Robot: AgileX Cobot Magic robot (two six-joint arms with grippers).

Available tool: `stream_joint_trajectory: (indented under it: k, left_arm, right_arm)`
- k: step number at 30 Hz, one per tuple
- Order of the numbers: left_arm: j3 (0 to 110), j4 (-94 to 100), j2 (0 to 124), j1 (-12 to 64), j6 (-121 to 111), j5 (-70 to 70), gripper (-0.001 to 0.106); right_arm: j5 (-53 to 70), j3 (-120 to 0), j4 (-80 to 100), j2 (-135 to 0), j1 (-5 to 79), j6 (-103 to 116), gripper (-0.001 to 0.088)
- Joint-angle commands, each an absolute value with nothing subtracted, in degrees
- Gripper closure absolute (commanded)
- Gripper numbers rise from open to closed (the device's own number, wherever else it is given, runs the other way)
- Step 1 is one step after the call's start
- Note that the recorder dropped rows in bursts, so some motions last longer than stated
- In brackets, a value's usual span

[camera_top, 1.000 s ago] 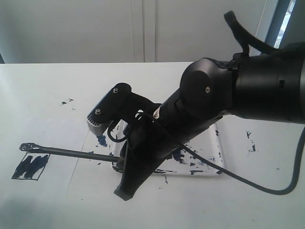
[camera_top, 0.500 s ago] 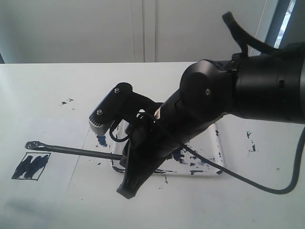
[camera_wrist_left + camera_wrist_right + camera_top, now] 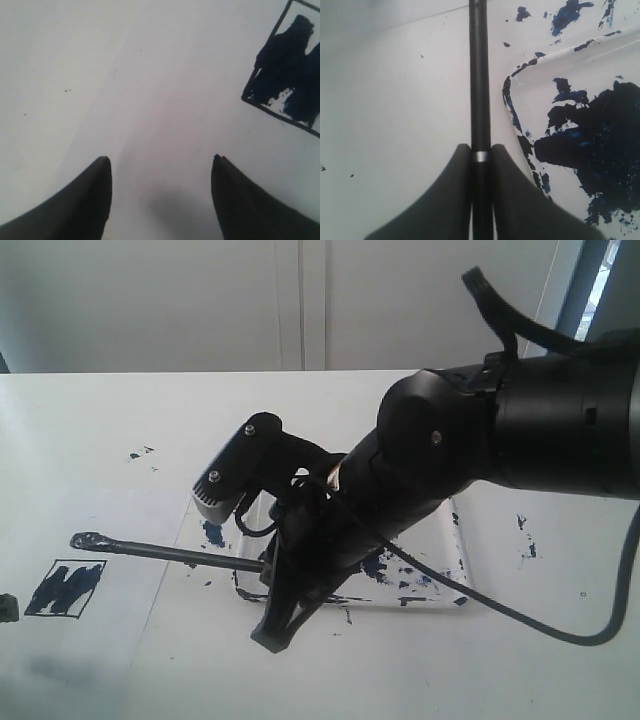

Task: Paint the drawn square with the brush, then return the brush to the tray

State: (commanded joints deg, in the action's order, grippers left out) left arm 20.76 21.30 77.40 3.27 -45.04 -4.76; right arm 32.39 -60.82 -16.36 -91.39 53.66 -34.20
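Note:
The brush hangs level above the paper, its dark wet tip just up and right of the drawn square, which is smeared with dark blue paint. My right gripper is shut on the handle end. In the right wrist view the fingers clamp the black brush at its silver band, beside the corner of the paint-blotched tray. My left gripper stands open over bare paper with nothing between its fingers; the drawn square lies off to one side.
The clear tray lies mostly behind the right arm. Paint specks mark the table at the back left and at the right. A black cable loops over the table near the front right. A dark tip shows at the left edge.
The right gripper has carried the brush to the right, its tip moving off the square towards the tray. A dark tip has appeared at the exterior view's left edge.

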Motion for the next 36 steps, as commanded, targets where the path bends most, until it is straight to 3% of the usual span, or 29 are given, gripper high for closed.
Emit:
stream_joint_trajectory:
  k: [28,36]
  left_arm:
    - [20.76,21.52,81.39,3.27,-25.69,0.0,0.044]
    - [20.76,19.87,79.22,3.27,-36.92,-1.89,0.044]
  right_arm:
    - [32.66,-60.82,-14.55,-91.39,53.66,-33.23,0.0868]
    - [33.28,-60.82,-14.55,-91.39,53.66,-33.23,0.0868]
